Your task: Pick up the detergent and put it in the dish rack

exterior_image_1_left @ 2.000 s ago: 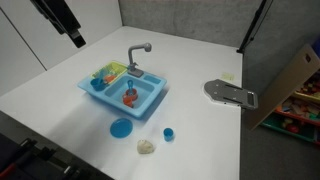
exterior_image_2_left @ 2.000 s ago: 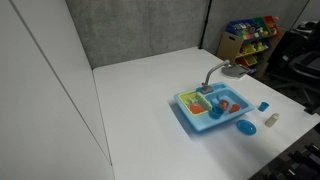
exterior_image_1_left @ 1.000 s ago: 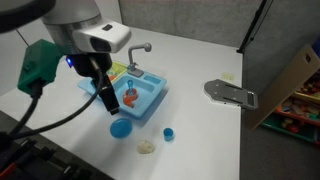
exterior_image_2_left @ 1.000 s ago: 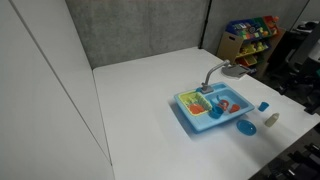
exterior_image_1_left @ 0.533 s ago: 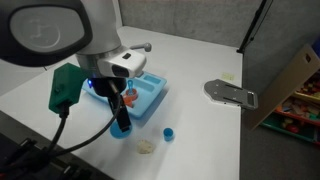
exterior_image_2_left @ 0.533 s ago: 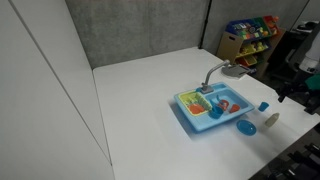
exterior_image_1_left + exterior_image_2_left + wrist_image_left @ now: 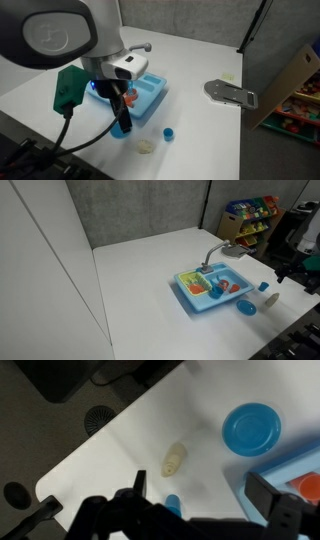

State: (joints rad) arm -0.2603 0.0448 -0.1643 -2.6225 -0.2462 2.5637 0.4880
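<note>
A white desk [image 7: 190, 55] holds a round blue plate [image 7: 245, 307] and a little blue cup [image 7: 168, 133], a bit apart. A red-orange toy [image 7: 226, 285] lies in the blue sink bowl [image 7: 150, 88], by a grey tap [image 7: 218, 252]. A flat grey metal thing [image 7: 230, 93] lies off to one side. A shelf of bright toys [image 7: 250, 215] stands behind the desk.

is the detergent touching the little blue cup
Apart. In an exterior view the detergent lies on the table, and a strip of bare white tabletop shows plainly between it and the blue cup.
</note>
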